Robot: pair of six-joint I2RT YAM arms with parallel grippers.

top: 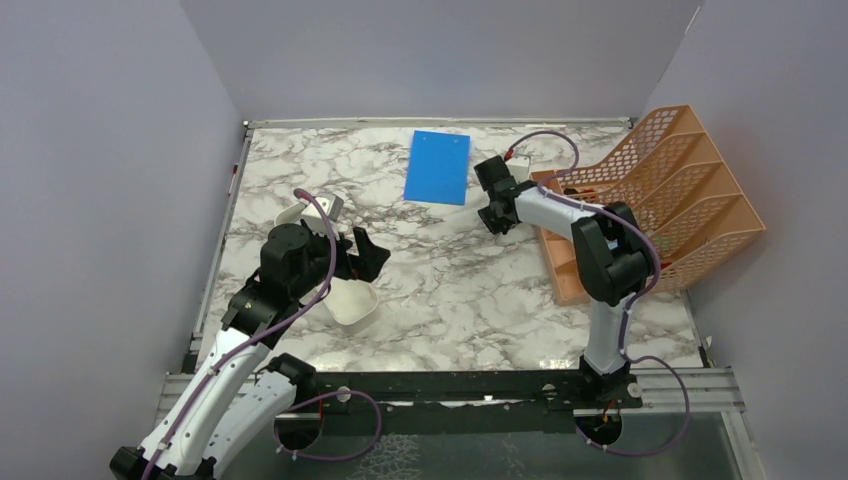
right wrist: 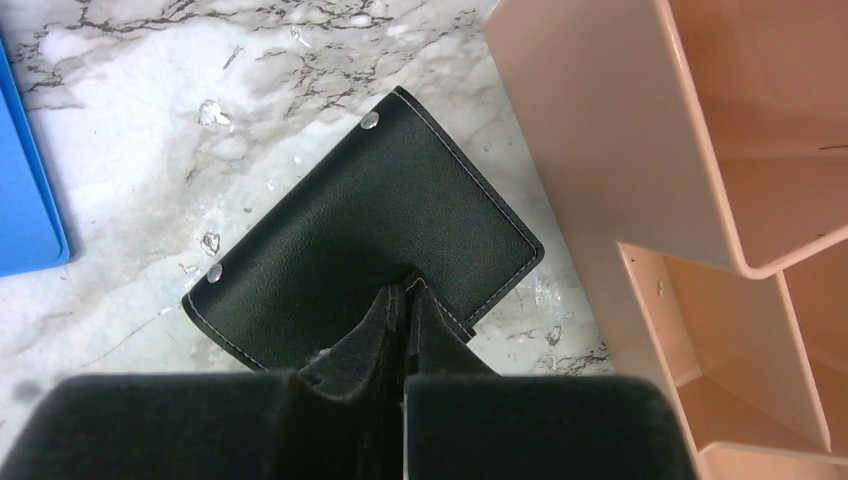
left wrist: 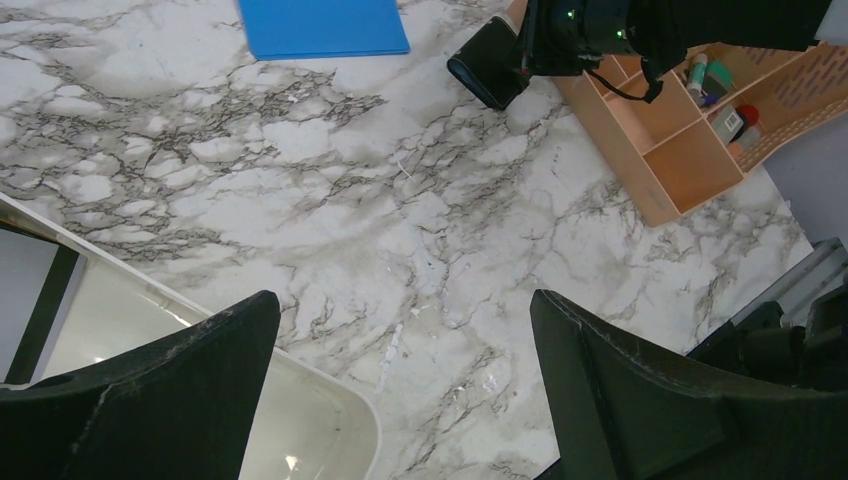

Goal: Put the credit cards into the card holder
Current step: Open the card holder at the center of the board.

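card holder: folded shut, far right, between blue board and orange rack | right gripper: pinched tight on its near edge | left gripper: wide, empty | credit cards: none visible; loading apparently not started

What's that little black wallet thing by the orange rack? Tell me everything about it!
It's the card holder, a small black case that looks like leather, with pale stitching round its edge and two silver studs. Folded shut, it lies on the marble table between the blue board and the orange rack. The right gripper is shut at its near edge, seemingly pinching it.
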